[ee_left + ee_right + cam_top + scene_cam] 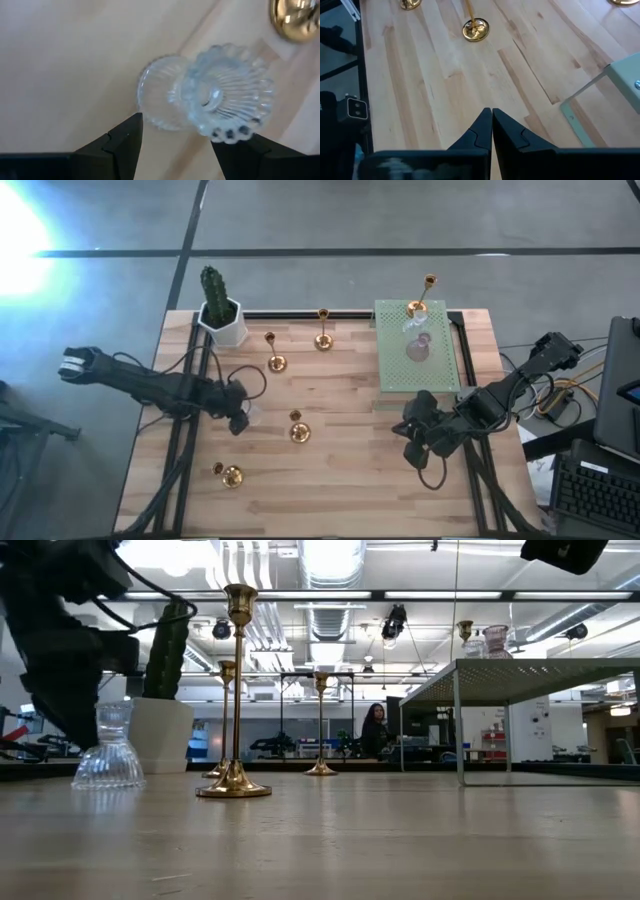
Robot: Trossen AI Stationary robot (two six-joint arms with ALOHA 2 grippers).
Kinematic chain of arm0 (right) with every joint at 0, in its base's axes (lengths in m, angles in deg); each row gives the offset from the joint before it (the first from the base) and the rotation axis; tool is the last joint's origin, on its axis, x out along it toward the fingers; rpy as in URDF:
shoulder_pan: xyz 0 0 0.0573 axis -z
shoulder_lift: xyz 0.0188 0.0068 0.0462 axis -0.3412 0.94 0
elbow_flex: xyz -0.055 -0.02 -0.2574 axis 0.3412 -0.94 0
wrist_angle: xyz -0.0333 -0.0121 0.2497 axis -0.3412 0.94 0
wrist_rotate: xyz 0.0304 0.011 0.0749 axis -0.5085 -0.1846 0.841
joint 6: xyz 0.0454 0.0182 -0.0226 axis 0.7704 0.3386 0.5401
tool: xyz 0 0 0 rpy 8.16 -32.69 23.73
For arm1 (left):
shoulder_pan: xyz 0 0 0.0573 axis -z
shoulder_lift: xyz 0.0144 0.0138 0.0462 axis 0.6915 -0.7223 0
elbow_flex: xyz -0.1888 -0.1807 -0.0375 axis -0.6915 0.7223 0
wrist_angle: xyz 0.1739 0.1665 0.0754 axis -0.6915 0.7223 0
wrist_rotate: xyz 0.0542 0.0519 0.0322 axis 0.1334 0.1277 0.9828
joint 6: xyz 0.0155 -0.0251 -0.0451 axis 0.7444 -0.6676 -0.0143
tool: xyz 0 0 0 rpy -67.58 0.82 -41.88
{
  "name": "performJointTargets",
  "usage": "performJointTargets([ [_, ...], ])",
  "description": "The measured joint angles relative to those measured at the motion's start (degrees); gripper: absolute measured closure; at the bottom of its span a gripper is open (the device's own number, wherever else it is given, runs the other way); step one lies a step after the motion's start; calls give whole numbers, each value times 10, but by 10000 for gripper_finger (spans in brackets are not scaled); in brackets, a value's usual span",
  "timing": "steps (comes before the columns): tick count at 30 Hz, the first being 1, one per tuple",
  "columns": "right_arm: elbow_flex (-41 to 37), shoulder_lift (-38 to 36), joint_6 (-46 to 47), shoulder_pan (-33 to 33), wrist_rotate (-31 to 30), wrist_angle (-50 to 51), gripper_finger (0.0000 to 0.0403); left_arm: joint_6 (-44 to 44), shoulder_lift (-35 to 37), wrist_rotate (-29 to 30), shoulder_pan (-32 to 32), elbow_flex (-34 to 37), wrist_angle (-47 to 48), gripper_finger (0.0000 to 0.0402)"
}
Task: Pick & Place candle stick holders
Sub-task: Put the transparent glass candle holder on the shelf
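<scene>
From above, the left claw [240,418] hides the clear glass candle holder [205,97]; its wrist view shows spread fingers flanking it, near the gold holder [299,432]. Right claw [417,442], pressed together, hangs beside the green stand [392,370].

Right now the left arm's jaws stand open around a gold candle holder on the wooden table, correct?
Not gold. The left wrist view shows the left gripper with its jaws open around a clear glass candle holder standing on the wooden table.
</scene>
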Motion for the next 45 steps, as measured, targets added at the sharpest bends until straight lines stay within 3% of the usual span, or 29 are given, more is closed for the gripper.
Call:
performJointTargets([
  [11, 0, 0, -19, 0, -4, 0, 394, 41, 1, 42, 2, 26, -134, 174],
  [24, 0, 0, -23, 0, -6, -2, 394, 61, 1, 84, 1, 136, -380, 174],
  [30, 0, 0, -25, 0, -8, -5, 394, 107, 1, 120, 1, 160, -421, 175],
  [36, 0, 0, -27, 0, -19, -11, 394, 165, 0, 162, 1, 182, -498, 207],
  [42, 0, 0, -30, 0, -19, -19, 394, 194, 0, 162, 2, 182, -520, 260],
  [45, 0, 0, -30, 0, -19, -19, 394, 198, 0, 163, 2, 182, -527, 262],
])
